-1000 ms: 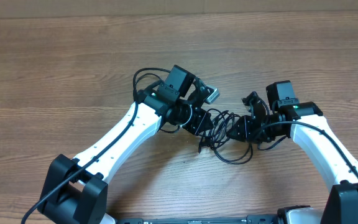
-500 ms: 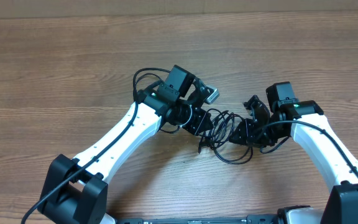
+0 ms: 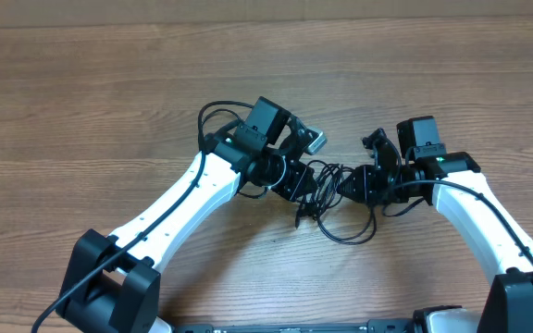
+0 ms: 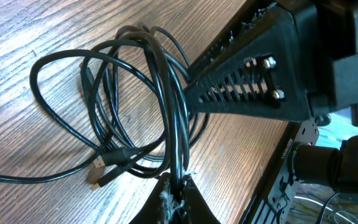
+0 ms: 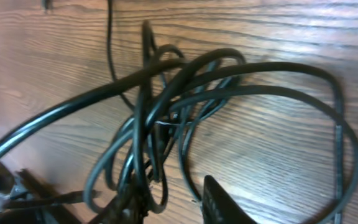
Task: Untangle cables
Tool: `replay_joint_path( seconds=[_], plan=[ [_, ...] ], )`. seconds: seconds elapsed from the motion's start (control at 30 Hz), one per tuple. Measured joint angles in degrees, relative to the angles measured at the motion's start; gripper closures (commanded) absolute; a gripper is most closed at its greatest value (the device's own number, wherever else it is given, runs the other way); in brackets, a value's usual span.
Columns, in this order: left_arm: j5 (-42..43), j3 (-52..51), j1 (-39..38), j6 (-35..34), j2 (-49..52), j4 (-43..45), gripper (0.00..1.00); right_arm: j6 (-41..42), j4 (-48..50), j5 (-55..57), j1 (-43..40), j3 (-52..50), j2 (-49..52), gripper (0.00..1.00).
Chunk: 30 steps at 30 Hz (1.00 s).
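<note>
The cables [image 3: 333,190] are a knot of thin black loops on the wooden table between my two grippers, with one loop trailing toward the near edge [image 3: 350,236]. My left gripper [image 3: 296,182] is at the knot's left side. In the left wrist view it [image 4: 179,190] is shut on a few strands, the loops [image 4: 135,93] fan out ahead, and a plug tip [image 4: 101,167] lies on the wood. My right gripper [image 3: 357,183] is at the knot's right side. In the right wrist view its jaws [image 5: 176,199] stand apart with strands [image 5: 197,81] running between and past them.
The wooden table [image 3: 109,92] stretches wide to the left and far side. A thicker black wire [image 3: 213,116] loops off the left arm's wrist. Both white arms reach in from the near edge. In the left wrist view the right gripper's ribbed finger [image 4: 247,81] lies close over the loops.
My right gripper has shifted a little toward the far side, while the knot's right part has stayed about where it was. The left gripper has kept its place and grip.
</note>
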Motion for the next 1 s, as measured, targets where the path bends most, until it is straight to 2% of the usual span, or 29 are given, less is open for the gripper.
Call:
replay_joint_path(
  seconds=[0.1, 0.23, 0.27, 0.57, 0.67, 0.7, 0.83, 0.9, 1.0],
  plan=[
    [0.0, 0.0, 0.0, 0.0, 0.0, 0.0, 0.96, 0.2, -1.5, -1.7, 1.0, 0.0, 0.0, 0.76],
    [0.0, 0.0, 0.0, 0.0, 0.0, 0.0, 0.96, 0.2, 0.0, -2.3, 4.6, -0.1, 0.0, 0.89],
    [0.0, 0.0, 0.0, 0.0, 0.0, 0.0, 0.96, 0.3, 0.7, -2.3, 6.0, -0.1, 0.0, 0.96],
    [0.0, 0.0, 0.0, 0.0, 0.0, 0.0, 0.96, 0.3, 1.7, -2.4, 7.5, -0.1, 0.0, 0.96],
    [0.0, 0.0, 0.0, 0.0, 0.0, -0.1, 0.96, -0.2, -6.4, -2.4, 7.5, 1.0, 0.0, 0.96],
    [0.0, 0.0, 0.0, 0.0, 0.0, -0.2, 0.96, -1.3, -12.9, -2.8, 7.5, 4.0, 0.5, 0.96],
    [0.0, 0.0, 0.0, 0.0, 0.0, -0.2, 0.96, -3.9, -23.0, -4.3, 7.5, 16.3, 0.9, 0.96],
    [-0.1, 0.0, 0.0, 0.0, 0.0, -0.2, 0.96, -5.0, -26.5, -5.1, 7.5, 27.4, 0.7, 0.96],
    [0.0, 0.0, 0.0, 0.0, 0.0, -0.2, 0.96, -5.5, -27.2, -5.4, 7.5, 34.0, 0.5, 0.85]
  ],
)
